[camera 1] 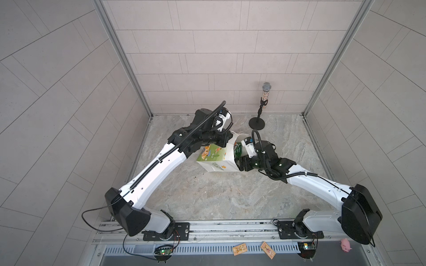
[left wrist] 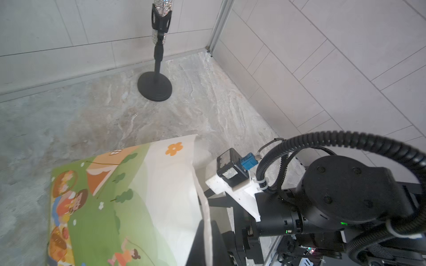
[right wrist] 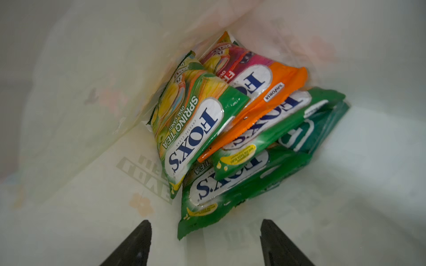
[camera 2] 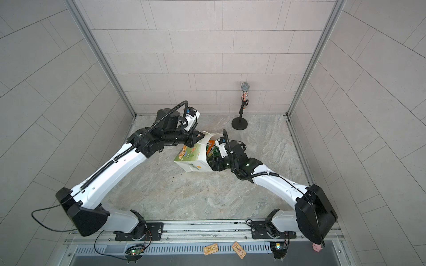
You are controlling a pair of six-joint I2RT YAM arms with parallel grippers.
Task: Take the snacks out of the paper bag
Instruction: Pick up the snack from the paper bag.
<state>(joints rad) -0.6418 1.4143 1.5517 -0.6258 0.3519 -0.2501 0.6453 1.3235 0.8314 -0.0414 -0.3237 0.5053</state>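
White paper bag (camera 1: 215, 161), tilted, its rim pinched by the left claw (camera 1: 227, 140); right claw (right wrist: 205, 221) inside, fingers (right wrist: 133, 244) spread.
FOX'S packets (right wrist: 230, 129) stack just ahead of the right claw; closing on the nearest green packet (right wrist: 226, 195) alone seems best.

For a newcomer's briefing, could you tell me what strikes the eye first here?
A white paper carrier bag with a green picnic picture stands tilted mid-table between both arms. Inside, a stack of green and orange FOX'S sweet packets lies beyond the open right gripper. A glittery microphone on a black stand rises at the back.
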